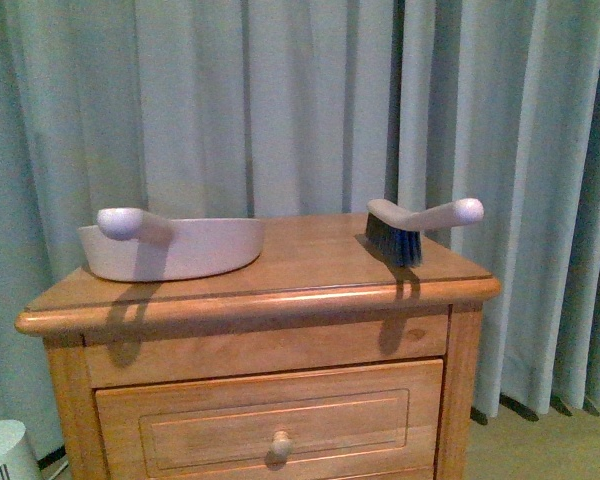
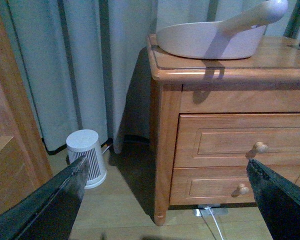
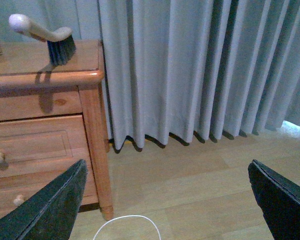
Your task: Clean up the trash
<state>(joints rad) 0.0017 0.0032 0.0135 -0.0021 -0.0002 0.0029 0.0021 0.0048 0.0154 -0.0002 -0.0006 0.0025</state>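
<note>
Two sets of jaws spread wide, nothing held: left gripper [image 2: 166, 162], right gripper [image 3: 167, 164]. Paper trash not seen in any view; place cannot be told. Beige dustpan [image 1: 180, 250], brush [image 1: 410, 225] laid on nightstand [image 1: 280, 300]. Risk judged: trash overlooked or swept off edge if tools reached blind.

You are not seeing the trash in any view. The dustpan [image 1: 190, 250] is turning its wall toward you, hiding its inside, so the trash's look and place cannot be told.
</note>
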